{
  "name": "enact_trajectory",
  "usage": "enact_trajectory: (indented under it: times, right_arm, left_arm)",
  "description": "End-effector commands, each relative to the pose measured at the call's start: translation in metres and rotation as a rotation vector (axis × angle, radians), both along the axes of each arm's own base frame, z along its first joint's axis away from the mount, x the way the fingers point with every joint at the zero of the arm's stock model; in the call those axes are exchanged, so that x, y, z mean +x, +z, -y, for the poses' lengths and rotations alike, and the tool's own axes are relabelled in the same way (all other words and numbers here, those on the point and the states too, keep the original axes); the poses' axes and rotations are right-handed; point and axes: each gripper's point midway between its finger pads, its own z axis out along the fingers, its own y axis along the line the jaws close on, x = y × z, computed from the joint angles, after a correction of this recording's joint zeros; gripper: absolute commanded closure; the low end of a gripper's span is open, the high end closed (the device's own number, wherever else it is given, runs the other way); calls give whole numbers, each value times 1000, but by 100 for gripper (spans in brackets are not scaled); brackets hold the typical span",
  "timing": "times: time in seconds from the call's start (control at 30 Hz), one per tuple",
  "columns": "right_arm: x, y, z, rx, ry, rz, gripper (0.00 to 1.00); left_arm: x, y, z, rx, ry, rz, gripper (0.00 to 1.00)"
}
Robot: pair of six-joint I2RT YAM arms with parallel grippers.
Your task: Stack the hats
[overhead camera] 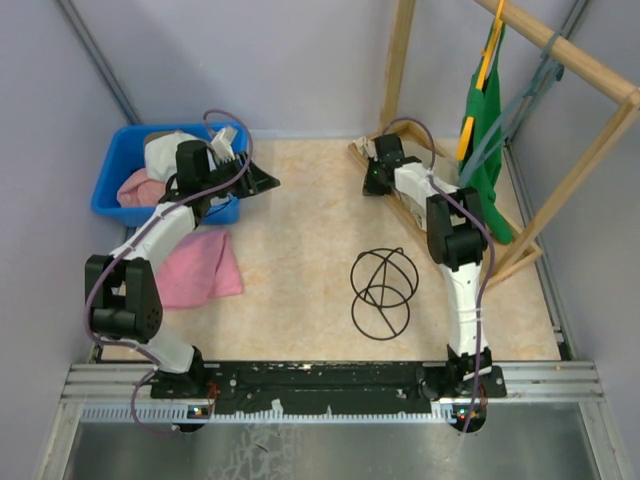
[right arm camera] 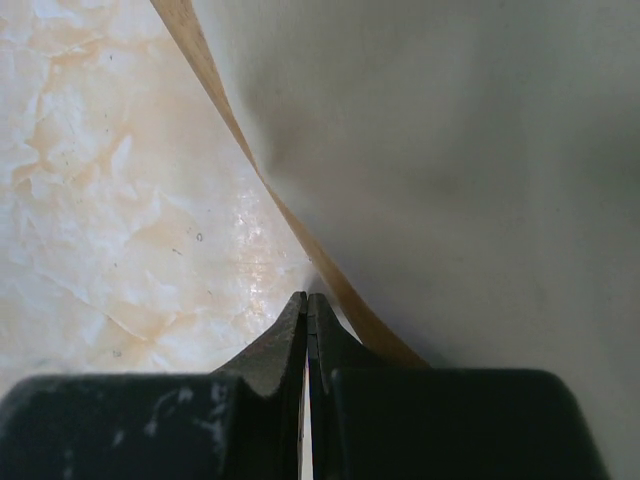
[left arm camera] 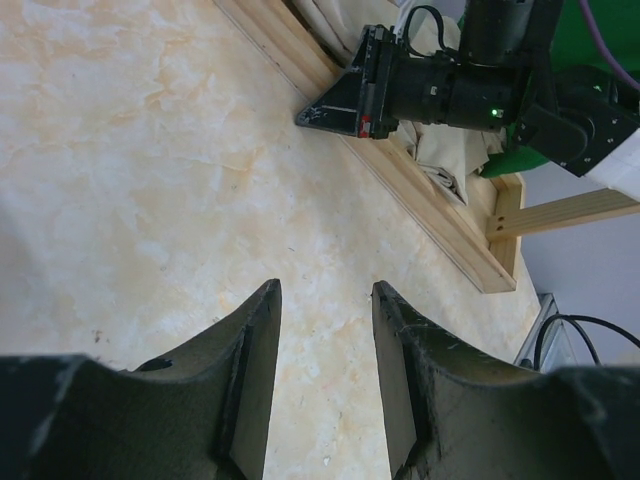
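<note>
In the top view a white fabric lump (overhead camera: 165, 152) and a pink one (overhead camera: 138, 190) lie in the blue bin (overhead camera: 118, 150); I cannot tell from here whether they are caps. No black or tan cap shows. My left gripper (overhead camera: 262, 181) is open and empty just right of the bin, and in its wrist view (left arm camera: 325, 290) it hangs over bare floor. My right gripper (overhead camera: 371, 184) is shut and empty at the far end of the wooden rack base. In its wrist view (right arm camera: 307, 298) it sits beside a pale surface (right arm camera: 470, 170) with a tan curved edge.
A flat pink cloth (overhead camera: 200, 268) lies at the left. A black wire hoop frame (overhead camera: 383, 290) lies in the middle. The wooden rack (overhead camera: 560, 60) holds a green garment (overhead camera: 485, 120) at the right, and beige cloth (left arm camera: 440, 150) lies behind the rack's base beam (left arm camera: 420, 190).
</note>
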Motion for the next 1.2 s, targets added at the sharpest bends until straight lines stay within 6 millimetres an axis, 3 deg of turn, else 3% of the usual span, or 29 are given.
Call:
enact_trajectory:
  times: [0.0, 0.23, 0.37, 0.5, 0.7, 0.9, 1.17]
  right_arm:
    - [28, -48, 125, -176, -317, -48, 100]
    - [32, -41, 137, -173, -335, -66, 100]
    - [37, -31, 124, -340, -230, -73, 100]
    - [43, -27, 129, -485, -153, -89, 100]
    - [44, -9, 172, -732, -171, -41, 100]
    - [42, -1, 222, -766, -239, -52, 100]
    - [36, 7, 270, -767, -289, -65, 100]
  left_arm:
    - [-6, 28, -1, -2, -9, 71, 52]
    - [-10, 37, -2, -4, -13, 88, 52]
    - [-11, 46, -3, -4, -5, 111, 52]
    - [-13, 56, -5, -7, 0, 138, 52]
    - [-16, 60, -10, 9, 9, 153, 51]
    - [-18, 62, -14, 20, 9, 161, 51]
    - [-16, 68, -14, 7, 10, 167, 51]
